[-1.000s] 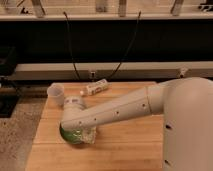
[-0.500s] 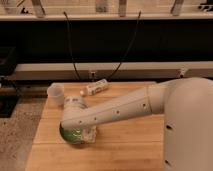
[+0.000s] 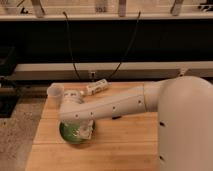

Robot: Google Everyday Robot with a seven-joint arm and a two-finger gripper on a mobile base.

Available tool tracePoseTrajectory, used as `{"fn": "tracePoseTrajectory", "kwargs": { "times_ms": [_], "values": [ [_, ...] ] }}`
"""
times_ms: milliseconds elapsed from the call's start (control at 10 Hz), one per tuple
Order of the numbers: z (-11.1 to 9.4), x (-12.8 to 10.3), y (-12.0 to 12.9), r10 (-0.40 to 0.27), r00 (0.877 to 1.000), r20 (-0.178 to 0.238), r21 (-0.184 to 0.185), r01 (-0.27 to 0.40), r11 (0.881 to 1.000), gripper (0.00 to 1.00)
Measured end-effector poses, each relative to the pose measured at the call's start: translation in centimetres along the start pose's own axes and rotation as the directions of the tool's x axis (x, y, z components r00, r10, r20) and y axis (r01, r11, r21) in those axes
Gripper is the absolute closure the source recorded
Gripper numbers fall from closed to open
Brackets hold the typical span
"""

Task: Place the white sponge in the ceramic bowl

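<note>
The white arm point(image 3: 115, 105) reaches from the right across to the left, its wrist bent downward; the tool point(image 3: 80, 131) hangs low at its end, pointing down

Gripper point(image 3: 81, 131) sits low over light wooden butcher-block table point(image 3: 125, 147). Behind it, dark recessed wall point(image 3: 100, 42) with pale horizontal ledge point(image 3: 150, 69); two black cables point(image 3: 70, 45) hang down. Left of gripper, speckled grey floor point(image 3: 15, 135). Above, white shelf edge point(image 3: 100, 16).

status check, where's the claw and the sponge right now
Claw low over the round glossy green ceramic bowl. White sponge visible in the bowl, partly under the arm. Translucent white cup and white tube-like bottle stand apart behind.
</note>
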Motion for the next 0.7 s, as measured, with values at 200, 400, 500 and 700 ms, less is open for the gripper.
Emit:
{"fn": "tracePoseTrajectory", "kwargs": {
  "times_ms": [200,400,500,700],
  "values": [
    [0.4,0.1,-1.1,-0.023,1.000,0.013,0.008,0.023,1.000,0.97],
    [1.2,0.0,-2.5,-0.052,0.998,0.031,0.020,0.052,0.998,0.97],
    [1.6,-0.1,-3.0,-0.065,0.997,0.038,0.024,0.064,0.998,0.97],
    [2.4,-0.4,-3.8,-0.084,0.995,0.053,0.027,0.083,0.996,0.97]
  ]
}}
